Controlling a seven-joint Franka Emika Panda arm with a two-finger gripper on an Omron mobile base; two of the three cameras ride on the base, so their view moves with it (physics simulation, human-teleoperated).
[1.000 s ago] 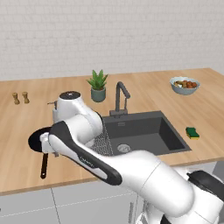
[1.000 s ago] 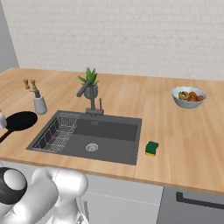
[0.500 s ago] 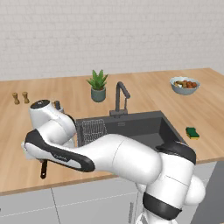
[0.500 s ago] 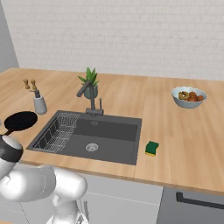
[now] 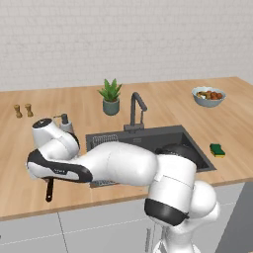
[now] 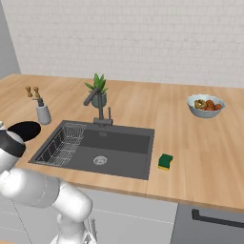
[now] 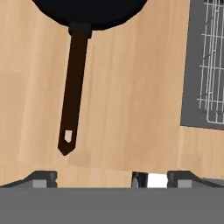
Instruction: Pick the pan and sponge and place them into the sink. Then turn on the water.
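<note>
the arm bends low over the counter (image 5: pixel 20 148) on the side of the sink (image 6: pixel 121 143) where the wire rack (image 6: pixel 62 144) lies. the gripper (image 7: pixel 111 177) hovers above the wood with its fingers spread wide and nothing between them. the pan (image 7: pixel 81 11) lies on the counter just beside the sink, on the rack side, and its long handle (image 7: pixel 73 94) points away from the wall toward the front edge. the sponge (image 6: pixel 165 161) rests on the counter on the opposite side of the sink, close to its rim.

i think the step now is to reach for the pan. for a good grasp, the gripper should move over the middle of the handle, turn so the fingers stand across it, then come down straight before closing.

the handle is a thin, straight, dark brown bar with a small hole near its pointed end. the pan is round, black and matte. the counter is pale wood with soft grain. the sink is a dark grey, smooth, rectangular basin.
</note>
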